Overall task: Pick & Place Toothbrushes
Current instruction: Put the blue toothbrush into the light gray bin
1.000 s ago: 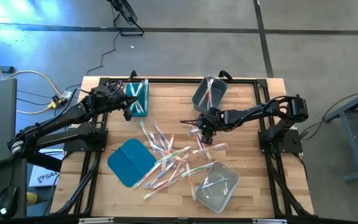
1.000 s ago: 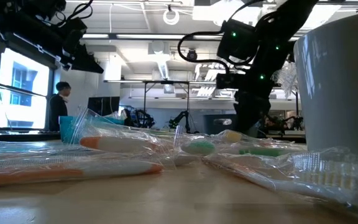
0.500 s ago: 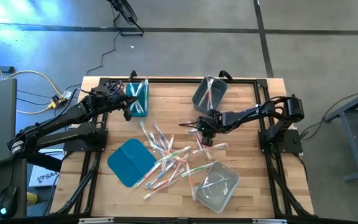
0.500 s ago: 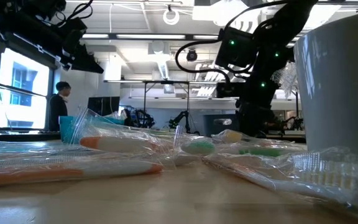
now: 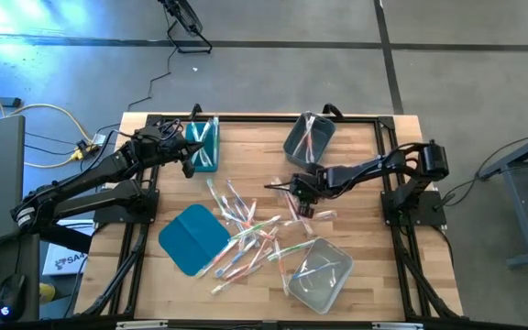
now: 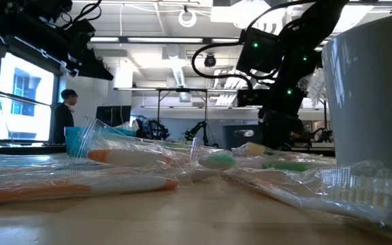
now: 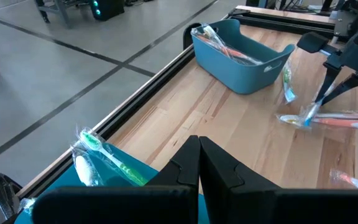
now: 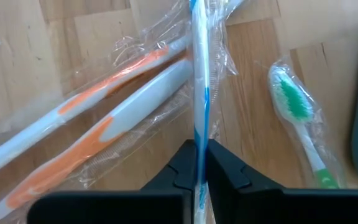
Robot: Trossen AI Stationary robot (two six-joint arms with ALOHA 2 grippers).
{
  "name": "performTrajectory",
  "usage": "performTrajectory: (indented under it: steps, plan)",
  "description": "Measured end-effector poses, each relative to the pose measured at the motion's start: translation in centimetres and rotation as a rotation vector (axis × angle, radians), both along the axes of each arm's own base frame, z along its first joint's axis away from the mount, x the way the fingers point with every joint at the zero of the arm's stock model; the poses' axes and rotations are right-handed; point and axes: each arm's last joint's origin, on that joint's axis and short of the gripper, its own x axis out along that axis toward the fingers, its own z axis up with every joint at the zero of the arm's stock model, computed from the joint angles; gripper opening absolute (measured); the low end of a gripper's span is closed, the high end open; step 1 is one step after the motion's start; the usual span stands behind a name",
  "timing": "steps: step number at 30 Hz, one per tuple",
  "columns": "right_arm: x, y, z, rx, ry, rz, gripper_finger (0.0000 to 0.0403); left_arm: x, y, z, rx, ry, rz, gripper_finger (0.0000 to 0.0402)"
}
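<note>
Toothbrushes (image 5: 250, 234) lie between lid (image 5: 191, 238) and clear bin (image 5: 321, 272).

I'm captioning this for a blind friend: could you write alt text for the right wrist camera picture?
The right gripper is shut on a wrapped blue toothbrush, pinched between its two dark fingers above the wooden table. Beside it lie two wrapped orange toothbrushes and a wrapped green toothbrush.

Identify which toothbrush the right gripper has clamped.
The blue-striped toothbrush pinched between the right gripper fingers; the two orange ones and the green one lie loose beside it.
</note>
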Motion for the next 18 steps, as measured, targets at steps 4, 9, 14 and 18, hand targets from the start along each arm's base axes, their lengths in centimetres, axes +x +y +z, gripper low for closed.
performTrajectory:
  steps: [4, 9, 14, 18]
  plan:
    - [0.1, 0.6, 0.0, -0.010, 0.000, 0.016, 0.0013, 0.0, 0.0, 0.0, 0.000, 0.000, 0.000, 0.0001]
    - [0.4, 1.3, 1.8, -0.045, -0.026, 0.030, 0.0011, 0.0, 0.0, 0.0, 0.000, 0.000, 0.000, 0.0001]
    - [0.8, 1.4, 5.8, -0.043, -0.137, 0.033, 0.0011, 0.0, 0.0, 0.0, 0.000, 0.000, 0.000, 0.0001]
    - [0.3, 1.7, 9.0, 0.021, -0.247, 0.068, 0.0011, 0.0, 0.0, 0.0, -0.001, 0.000, -0.001, 0.0001]
